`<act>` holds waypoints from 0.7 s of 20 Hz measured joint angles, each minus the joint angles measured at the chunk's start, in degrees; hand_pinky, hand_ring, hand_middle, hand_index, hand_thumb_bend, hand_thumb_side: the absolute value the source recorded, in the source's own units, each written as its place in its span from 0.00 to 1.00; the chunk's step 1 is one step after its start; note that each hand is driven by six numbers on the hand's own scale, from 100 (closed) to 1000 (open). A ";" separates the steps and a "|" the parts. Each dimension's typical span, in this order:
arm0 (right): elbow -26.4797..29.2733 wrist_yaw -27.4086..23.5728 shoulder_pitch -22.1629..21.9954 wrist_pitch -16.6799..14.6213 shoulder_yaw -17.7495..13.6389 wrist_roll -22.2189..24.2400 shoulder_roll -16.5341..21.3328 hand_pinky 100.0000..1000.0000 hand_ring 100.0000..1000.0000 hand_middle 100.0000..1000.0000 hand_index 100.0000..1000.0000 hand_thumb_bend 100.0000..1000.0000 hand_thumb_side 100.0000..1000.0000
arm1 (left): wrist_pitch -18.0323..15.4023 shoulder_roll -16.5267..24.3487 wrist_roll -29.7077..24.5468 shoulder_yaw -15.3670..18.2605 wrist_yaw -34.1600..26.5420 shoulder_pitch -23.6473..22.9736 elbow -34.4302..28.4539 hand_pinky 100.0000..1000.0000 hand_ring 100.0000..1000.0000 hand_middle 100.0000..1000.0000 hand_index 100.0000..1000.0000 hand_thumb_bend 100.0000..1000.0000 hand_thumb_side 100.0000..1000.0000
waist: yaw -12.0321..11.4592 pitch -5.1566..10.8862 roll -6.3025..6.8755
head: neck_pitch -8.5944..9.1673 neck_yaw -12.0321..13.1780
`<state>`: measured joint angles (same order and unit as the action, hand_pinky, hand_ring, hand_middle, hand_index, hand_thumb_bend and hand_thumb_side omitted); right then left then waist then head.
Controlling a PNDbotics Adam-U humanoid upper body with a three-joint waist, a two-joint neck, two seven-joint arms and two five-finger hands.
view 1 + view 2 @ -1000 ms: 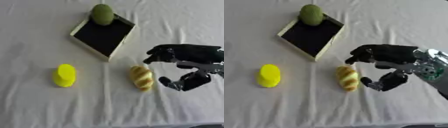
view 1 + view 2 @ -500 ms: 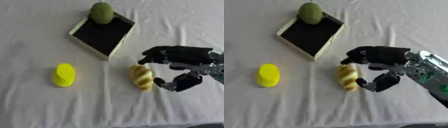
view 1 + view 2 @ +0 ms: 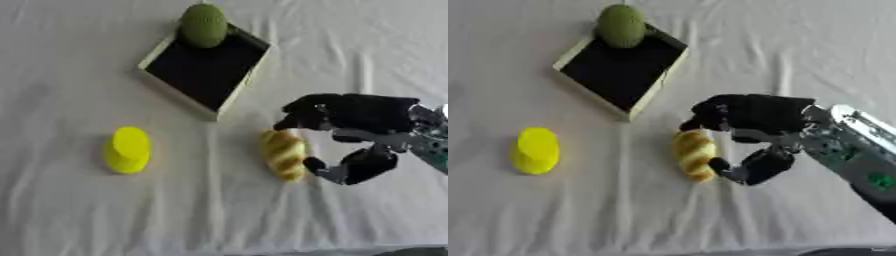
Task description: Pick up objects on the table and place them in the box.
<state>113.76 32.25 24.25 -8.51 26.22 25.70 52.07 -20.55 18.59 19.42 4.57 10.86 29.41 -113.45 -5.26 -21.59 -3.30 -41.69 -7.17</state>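
A yellow-brown bread loaf (image 3: pixel 283 153) lies on the white cloth, right of centre. My right hand (image 3: pixel 354 120) hovers beside it on its right, fingers arched over its top end and thumb (image 3: pixel 337 170) near its lower end, not closed on it. A yellow cylinder (image 3: pixel 128 149) lies on the left. The box (image 3: pixel 206 72), black inside with a pale rim, sits at the top centre. A green round object (image 3: pixel 204 24) rests in its far corner. My left hand is not in sight.
The white cloth (image 3: pixel 105 215) covers the whole table, with folds running through it. My right forearm (image 3: pixel 859 160) comes in from the right edge.
My right hand has moved a little lower beside the bread loaf; its fingertips and thumb now bracket the loaf's ends. The loaf, cylinder and box have stayed put.
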 measured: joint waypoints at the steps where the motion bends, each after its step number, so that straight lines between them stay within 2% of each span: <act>1: 0.00 0.52 0.00 0.05 0.08 0.34 -0.09 1.00 0.99 0.83 0.96 0.00 0.28 | -0.04 -0.01 -0.06 -0.09 -0.05 0.07 0.00 0.72 0.73 0.68 0.89 0.00 0.29 | -0.07 -0.04 0.02 | 0.01 0.00; 9: 0.00 3.47 -0.04 0.51 0.38 2.60 -0.98 1.00 0.97 0.81 0.94 0.00 0.36 | -0.21 -0.21 -0.26 -0.12 -0.54 0.33 0.00 0.72 0.73 0.68 0.89 0.00 0.30 | -0.37 -0.50 0.15 | 0.46 0.00; 14: -0.03 4.88 -0.04 1.33 0.65 3.83 -1.80 1.00 0.94 0.77 0.93 0.00 0.31 | -0.35 -0.48 -0.44 -0.15 -0.84 0.41 0.00 0.72 0.73 0.68 0.89 0.00 0.30 | -0.51 -0.71 0.36 | 0.68 -0.04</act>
<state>113.73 37.13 24.20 -7.18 26.87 29.53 50.27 -20.91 18.10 18.98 4.42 10.03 29.82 -113.45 -5.77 -22.31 -2.94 -41.02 -7.21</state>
